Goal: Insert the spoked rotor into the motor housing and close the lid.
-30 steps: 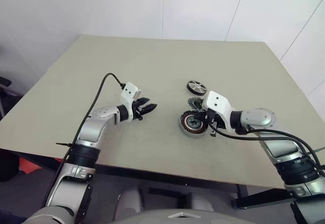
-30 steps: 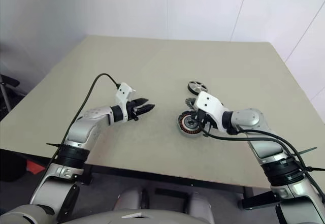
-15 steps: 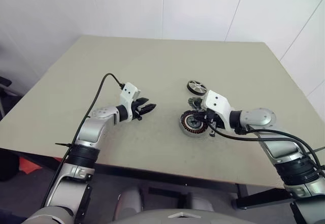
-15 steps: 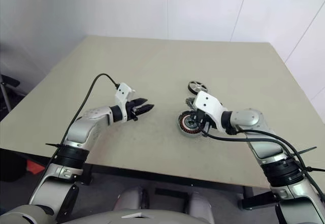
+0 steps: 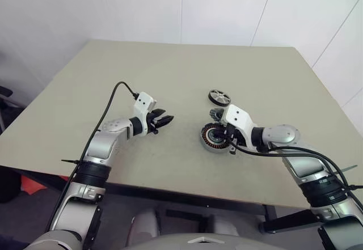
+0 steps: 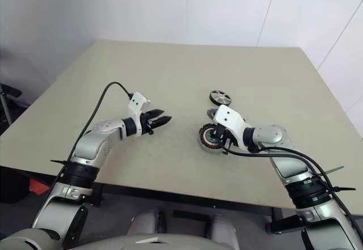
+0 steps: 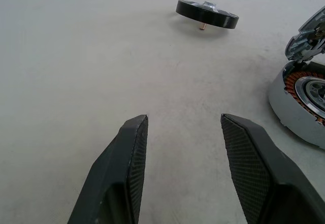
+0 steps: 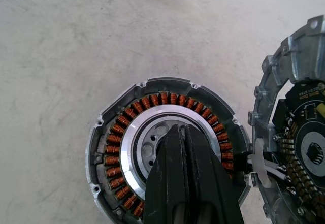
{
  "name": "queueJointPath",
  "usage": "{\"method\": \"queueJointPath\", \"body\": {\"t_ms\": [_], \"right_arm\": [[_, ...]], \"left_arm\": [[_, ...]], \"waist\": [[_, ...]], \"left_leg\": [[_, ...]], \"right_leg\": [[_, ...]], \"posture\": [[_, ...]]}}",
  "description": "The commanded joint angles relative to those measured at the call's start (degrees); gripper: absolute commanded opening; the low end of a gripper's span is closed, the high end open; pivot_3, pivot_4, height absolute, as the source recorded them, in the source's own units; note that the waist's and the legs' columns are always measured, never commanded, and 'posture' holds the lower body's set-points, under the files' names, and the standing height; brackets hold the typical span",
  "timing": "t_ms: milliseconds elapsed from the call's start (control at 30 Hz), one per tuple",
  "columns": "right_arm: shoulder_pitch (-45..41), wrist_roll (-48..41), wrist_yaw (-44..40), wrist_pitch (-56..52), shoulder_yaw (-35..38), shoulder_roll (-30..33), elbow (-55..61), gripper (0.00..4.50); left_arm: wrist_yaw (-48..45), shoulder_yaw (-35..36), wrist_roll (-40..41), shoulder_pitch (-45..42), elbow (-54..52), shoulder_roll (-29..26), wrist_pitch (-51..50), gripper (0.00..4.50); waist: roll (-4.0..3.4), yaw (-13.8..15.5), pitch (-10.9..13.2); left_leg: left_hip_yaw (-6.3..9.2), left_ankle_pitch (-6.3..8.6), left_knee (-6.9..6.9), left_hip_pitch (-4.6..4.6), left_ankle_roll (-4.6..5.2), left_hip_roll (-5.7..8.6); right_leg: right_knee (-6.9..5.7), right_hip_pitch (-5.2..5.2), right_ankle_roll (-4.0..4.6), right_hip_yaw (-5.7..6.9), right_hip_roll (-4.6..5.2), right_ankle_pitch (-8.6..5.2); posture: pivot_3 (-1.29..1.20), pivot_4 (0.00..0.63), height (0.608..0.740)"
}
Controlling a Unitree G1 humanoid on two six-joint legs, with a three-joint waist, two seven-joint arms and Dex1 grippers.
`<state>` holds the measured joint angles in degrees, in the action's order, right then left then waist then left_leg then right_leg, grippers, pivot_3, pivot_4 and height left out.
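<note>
The motor housing (image 5: 211, 138) lies face up right of the table's middle, its copper windings (image 8: 114, 150) ringing a silver centre. My right gripper (image 5: 226, 140) is shut with nothing in it, its tips (image 8: 179, 132) right over that centre; whether they touch I cannot tell. The lid (image 8: 297, 132) stands tilted at the housing's far edge, joined to it by white wires, its inner face showing. Just beyond, the spoked rotor (image 5: 219, 97) rests tilted on the table, propped on its shaft. My left gripper (image 5: 168, 119) hovers open and empty to the housing's left, its fingers (image 7: 129, 148) pointing toward it.
The beige table (image 5: 170, 68) is bare apart from these parts. White walls stand behind it. A black cable runs along each arm.
My right elbow has drawn in slightly to the left while the shut gripper stays over the housing. The left arm and the parts have not moved.
</note>
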<state>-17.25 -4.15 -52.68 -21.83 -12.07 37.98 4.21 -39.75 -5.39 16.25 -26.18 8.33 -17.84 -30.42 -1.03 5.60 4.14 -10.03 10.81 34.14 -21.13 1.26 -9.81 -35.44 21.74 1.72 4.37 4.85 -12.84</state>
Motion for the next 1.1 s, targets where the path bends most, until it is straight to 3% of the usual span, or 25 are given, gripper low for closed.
{"method": "queueJointPath", "body": {"t_ms": [33,400,833,1100], "right_arm": [[-0.9,0.9,0.3,1.0,-0.8,-0.7,-1.1,0.05],[-0.4,1.5,0.3,1.1,-0.6,-0.7,-1.6,0.05],[-2.2,-2.4,-1.5,-6.4,2.8,2.8,10.3,0.05],[-1.2,0.4,-0.5,-4.4,0.1,2.8,4.8,0.05]], "left_arm": [[0.1,0.9,-0.2,-0.8,-1.1,-0.6,1.1,2.43],[0.3,0.8,-0.5,-1.0,-0.5,-0.6,1.5,2.43],[0.1,0.6,-1.1,-1.5,0.3,-0.2,2.0,2.43],[0.1,0.5,-1.3,-1.2,0.3,0.0,2.1,2.43]], "waist": [[0.00,0.0,0.0],[0.00,0.0,0.0],[0.00,0.0,0.0],[0.00,0.0,0.0]], "left_leg": [[0.00,0.00,0.00,0.00,0.00,0.00],[0.00,0.00,0.00,0.03,-0.01,0.00],[0.01,0.00,-0.05,-0.01,0.00,0.00],[0.00,0.00,-0.04,-0.01,-0.01,0.00]], "right_leg": [[0.00,0.00,0.00,0.00,0.00,0.00],[0.00,-0.03,-0.01,-0.01,0.00,0.00],[0.00,0.02,0.00,0.00,0.00,0.00],[0.01,0.02,-0.01,0.00,0.00,-0.01]], "posture": [[0.00,0.000,0.740],[0.00,0.000,0.740],[0.00,0.000,0.740],[0.00,0.000,0.740]]}}
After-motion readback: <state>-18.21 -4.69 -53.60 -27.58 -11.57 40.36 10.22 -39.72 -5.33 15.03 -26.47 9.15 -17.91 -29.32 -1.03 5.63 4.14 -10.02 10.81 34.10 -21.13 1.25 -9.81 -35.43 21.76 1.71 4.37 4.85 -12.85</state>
